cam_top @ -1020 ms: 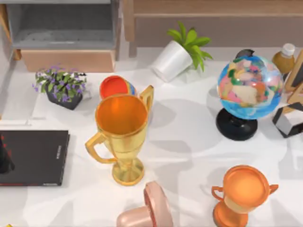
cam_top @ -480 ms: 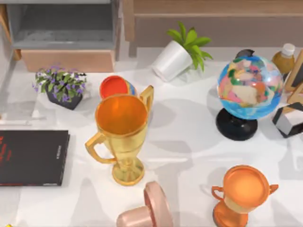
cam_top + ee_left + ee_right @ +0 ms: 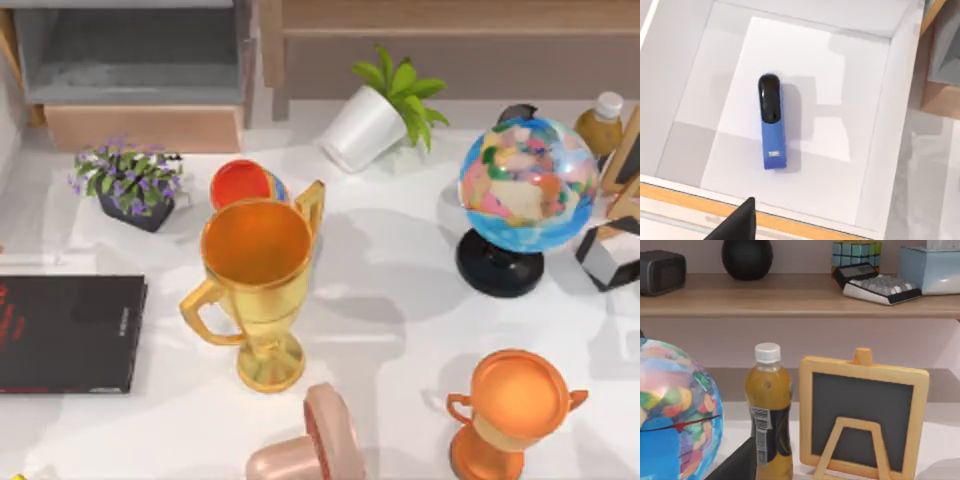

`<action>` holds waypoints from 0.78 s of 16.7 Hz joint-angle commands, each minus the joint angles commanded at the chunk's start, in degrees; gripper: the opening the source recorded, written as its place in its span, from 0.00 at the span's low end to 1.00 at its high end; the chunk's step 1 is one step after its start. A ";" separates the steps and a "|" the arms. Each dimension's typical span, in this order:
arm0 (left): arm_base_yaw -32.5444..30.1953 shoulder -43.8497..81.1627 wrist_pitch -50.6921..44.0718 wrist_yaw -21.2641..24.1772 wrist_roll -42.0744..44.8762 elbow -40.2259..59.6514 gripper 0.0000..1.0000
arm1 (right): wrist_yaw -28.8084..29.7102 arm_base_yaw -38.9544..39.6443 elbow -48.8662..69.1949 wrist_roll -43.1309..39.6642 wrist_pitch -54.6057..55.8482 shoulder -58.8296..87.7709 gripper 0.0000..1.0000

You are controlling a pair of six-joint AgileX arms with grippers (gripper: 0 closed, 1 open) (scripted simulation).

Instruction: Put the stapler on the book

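The bright-blue stapler (image 3: 773, 125), black at one end and with a pale patch near the other, lies flat inside a white open drawer (image 3: 880, 130) with a wooden front edge. A dark part of my left gripper (image 3: 737, 225) hangs above that front edge, apart from the stapler. The black book (image 3: 65, 333) with red lettering lies flat at the table's left edge with nothing on it. My right arm (image 3: 610, 255) is parked at the table's right edge, facing a juice bottle (image 3: 769, 415).
A tall gold trophy (image 3: 258, 285) stands just right of the book. Purple flowers (image 3: 128, 180) and a red cup (image 3: 245, 183) sit behind them. A globe (image 3: 525, 190), an orange trophy (image 3: 518, 405), a pink object (image 3: 320, 440) and a small easel blackboard (image 3: 862, 417) crowd the right half.
A second ago my left gripper's dark shape stood over the book's left edge. It has moved off the top view to the left, uncovering the red lettering.
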 joint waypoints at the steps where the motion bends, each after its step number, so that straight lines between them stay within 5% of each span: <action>1: 0.75 5.99 -3.36 0.04 0.08 5.97 1.00 | 0.00 0.00 0.00 0.00 0.00 0.00 1.00; 8: 4.80 41.66 -22.61 0.23 0.38 41.32 1.00 | 0.00 0.00 0.00 0.00 0.00 0.00 1.00; 13: 5.79 55.81 -29.69 0.32 0.32 55.14 1.00 | 0.00 0.00 0.00 0.00 0.00 0.00 1.00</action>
